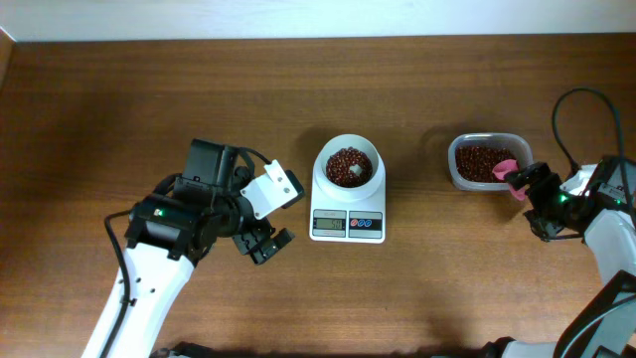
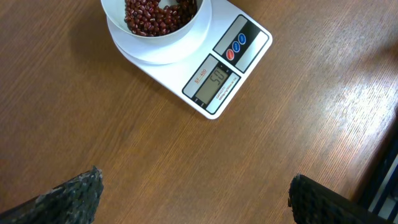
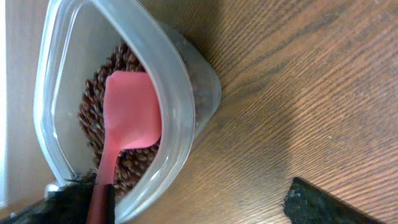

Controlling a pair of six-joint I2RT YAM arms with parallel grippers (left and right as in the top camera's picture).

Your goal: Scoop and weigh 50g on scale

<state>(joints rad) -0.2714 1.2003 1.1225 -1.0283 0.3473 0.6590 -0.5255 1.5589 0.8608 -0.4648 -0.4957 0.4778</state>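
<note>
Plainly, the scale [image 1: 348, 225] lies between the spread left claw [image 1: 258, 242] and spread right claw [image 1: 533, 199].

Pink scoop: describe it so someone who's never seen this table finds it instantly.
On the wooden table, look right of the white scale to the clear plastic tub of red-brown beans. The pink scoop lies inside, its blade on the beans at the tub's right end. It is the only pink thing there.
</note>
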